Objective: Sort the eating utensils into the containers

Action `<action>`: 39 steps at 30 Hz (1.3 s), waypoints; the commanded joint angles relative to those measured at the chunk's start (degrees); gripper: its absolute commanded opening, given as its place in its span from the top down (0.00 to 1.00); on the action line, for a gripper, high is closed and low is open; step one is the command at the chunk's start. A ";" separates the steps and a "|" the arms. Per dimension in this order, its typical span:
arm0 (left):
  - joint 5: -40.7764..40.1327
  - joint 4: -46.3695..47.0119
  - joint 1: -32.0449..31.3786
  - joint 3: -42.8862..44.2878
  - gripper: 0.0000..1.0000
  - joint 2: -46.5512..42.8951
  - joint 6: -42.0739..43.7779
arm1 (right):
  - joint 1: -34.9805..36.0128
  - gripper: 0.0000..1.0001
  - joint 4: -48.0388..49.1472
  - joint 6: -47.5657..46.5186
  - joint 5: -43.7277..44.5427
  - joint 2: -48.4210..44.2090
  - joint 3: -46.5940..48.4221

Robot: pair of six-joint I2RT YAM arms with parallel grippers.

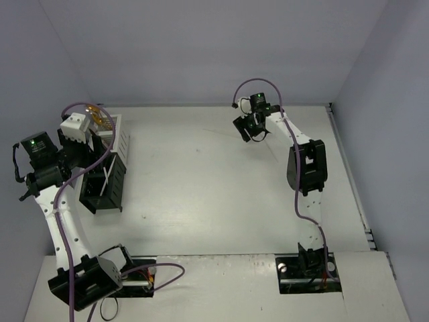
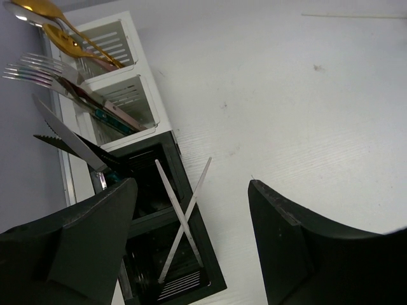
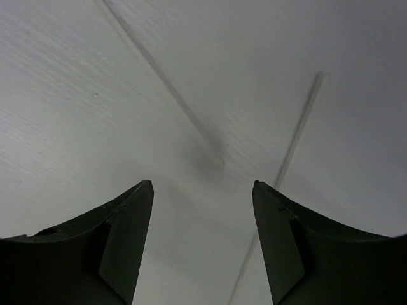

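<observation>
My left gripper (image 2: 191, 183) hangs open over the row of containers, nothing between its fingers. Below it, two thin sticks (image 2: 181, 216) cross inside a black container (image 2: 213, 270). The white container (image 2: 143, 95) beyond holds gold spoons (image 2: 44, 13) and forks, and the black one a serrated knife (image 2: 70, 136). From above, the white container (image 1: 120, 134) and black container (image 1: 114, 184) stand at the table's left edge. My right gripper (image 1: 253, 131) is low over the far middle of the table, open (image 3: 203, 184). A blurred thin stick (image 3: 159, 82) lies just ahead of its fingers. A second thin pale line (image 3: 299, 133) runs by the right finger.
Grey walls close in the table on the left, back and right. The left arm's purple cable (image 1: 110, 144) loops over the containers. The white table top (image 1: 201, 181) stretches between the two arms.
</observation>
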 commanded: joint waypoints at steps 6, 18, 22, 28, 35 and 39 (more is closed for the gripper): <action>4.28 2.38 0.32 2.35 0.32 -5.49 -0.02 | -0.42 0.39 1.17 -1.33 -7.93 7.53 10.46; 4.76 1.99 0.41 6.33 0.31 -3.26 -3.57 | 0.19 0.69 -1.07 -5.38 -9.01 8.13 2.09; 5.78 1.98 0.40 8.91 0.31 -2.41 -4.73 | 1.37 0.87 -5.71 -9.25 -7.15 6.22 -2.84; 6.39 2.10 0.27 11.70 0.31 -1.60 -6.73 | 3.48 1.00 -7.44 -11.25 -6.23 -0.31 -9.13; 4.91 13.00 0.40 13.18 0.25 -0.92 -28.67 | 5.61 1.00 -7.35 -1.09 -16.16 -10.32 -5.66; 7.97 26.12 -0.10 9.62 0.21 -1.17 -46.98 | 6.68 1.00 -7.02 4.08 -21.25 -14.39 -2.02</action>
